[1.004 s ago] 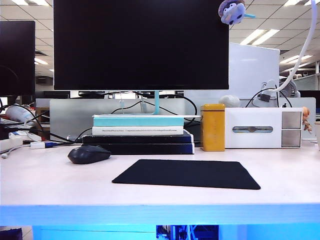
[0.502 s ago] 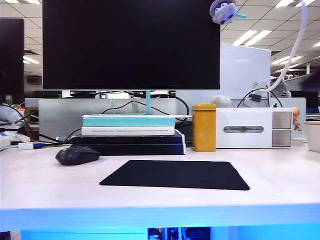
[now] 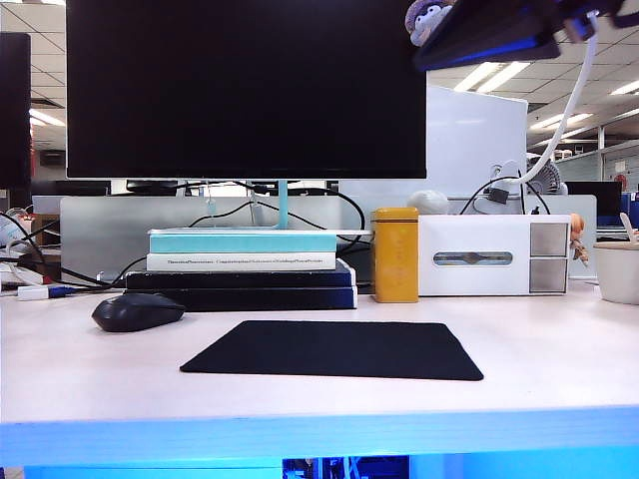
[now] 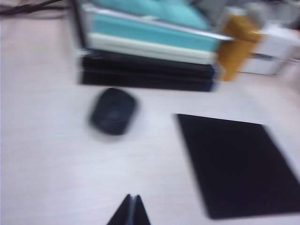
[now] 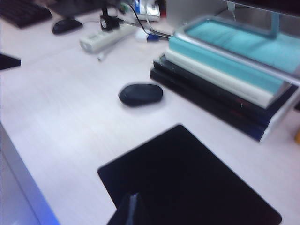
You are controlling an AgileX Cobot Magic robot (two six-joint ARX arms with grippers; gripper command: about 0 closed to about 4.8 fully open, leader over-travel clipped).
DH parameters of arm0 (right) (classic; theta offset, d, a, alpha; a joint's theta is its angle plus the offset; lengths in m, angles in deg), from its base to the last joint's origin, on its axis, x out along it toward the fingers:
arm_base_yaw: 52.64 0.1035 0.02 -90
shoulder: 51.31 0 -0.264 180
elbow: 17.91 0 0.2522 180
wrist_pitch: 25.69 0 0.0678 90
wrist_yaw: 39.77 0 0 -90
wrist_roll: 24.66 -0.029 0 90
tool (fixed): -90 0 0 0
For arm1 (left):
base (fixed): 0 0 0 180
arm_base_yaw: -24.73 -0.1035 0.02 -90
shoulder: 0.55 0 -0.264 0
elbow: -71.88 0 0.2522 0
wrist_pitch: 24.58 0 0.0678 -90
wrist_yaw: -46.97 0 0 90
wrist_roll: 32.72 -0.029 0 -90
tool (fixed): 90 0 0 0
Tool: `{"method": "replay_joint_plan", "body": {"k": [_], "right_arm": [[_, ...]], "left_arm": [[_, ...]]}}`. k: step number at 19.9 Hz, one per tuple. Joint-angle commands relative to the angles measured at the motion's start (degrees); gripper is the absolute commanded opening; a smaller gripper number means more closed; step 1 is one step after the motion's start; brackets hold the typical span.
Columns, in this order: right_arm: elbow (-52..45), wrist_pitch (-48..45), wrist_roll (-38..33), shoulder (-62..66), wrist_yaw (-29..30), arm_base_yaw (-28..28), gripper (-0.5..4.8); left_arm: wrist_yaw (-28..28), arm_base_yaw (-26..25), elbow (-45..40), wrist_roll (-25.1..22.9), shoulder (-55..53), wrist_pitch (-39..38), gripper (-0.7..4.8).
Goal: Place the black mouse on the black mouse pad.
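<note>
An open-plan office with ceiling light panels, and up front a pale worktop with a blue-lit front edge. Biggest thing on it is the dark monitor, standing behind a stack of books: teal on top, white below, thick black slabs at the bottom. Right of the stack stands a yellow tin, touching or just beside a white box; what either holds, the views don't show. A pale cup sits at the far right edge.

Now the black mouse pad lies flat in front of the books, nothing on it. The black mouse rests on the bare worktop left of the pad, apart from it, just in front of the stack's left end.

Left pincer: tips pressed together, hovering above the worktop, clear of mouse and pad. Right pincer: tips also together, poised over the pad's near edge, holding nothing. A dark arm crosses the upper right.
</note>
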Motion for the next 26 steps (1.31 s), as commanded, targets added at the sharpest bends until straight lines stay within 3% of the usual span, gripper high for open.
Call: {"method": "replay_joint_plan", "body": {"k": [1,6,10,12,15,20,25,26], "right_arm": [[2.12,-0.39,0.42,2.62,0.17,0.52,-0.01],[5.14,-0.55,0.44,5.6,0.83,1.55,-0.01],[8.94,1.14,1.44,10.12,1.66,2.14,-0.01],[9.7,1.51,1.99,11.58,2.49,2.21,-0.01],[10.25,2.12,2.36,13.11,3.19,2.19,-0.01],[10.34,0.94,3.39,13.7,4.04,2.19,-0.01],[10.36,-0.66,3.37,13.75,6.71,2.19,0.37],[10.36,-0.63,3.37,13.75,6.64,2.19,0.36]], "left_arm": [[3.04,-0.07,0.04,-0.46,-6.38,4.52,-0.05],[-1.27,0.55,0.55,1.57,-20.87,18.73,-0.05],[-1.95,8.83,5.88,0.33,-29.62,19.65,-0.05],[2.14,13.2,9.16,-1.42,-32.24,18.88,-0.05],[3.58,14.49,12.63,-3.08,-34.82,18.1,-0.01],[3.78,14.47,13.22,-4.07,-38.71,18.93,0.92],[3.98,14.43,13.29,-5.14,-43.67,22.36,2.65],[4.09,14.43,13.33,-5.14,-43.93,22.84,2.74]]}}
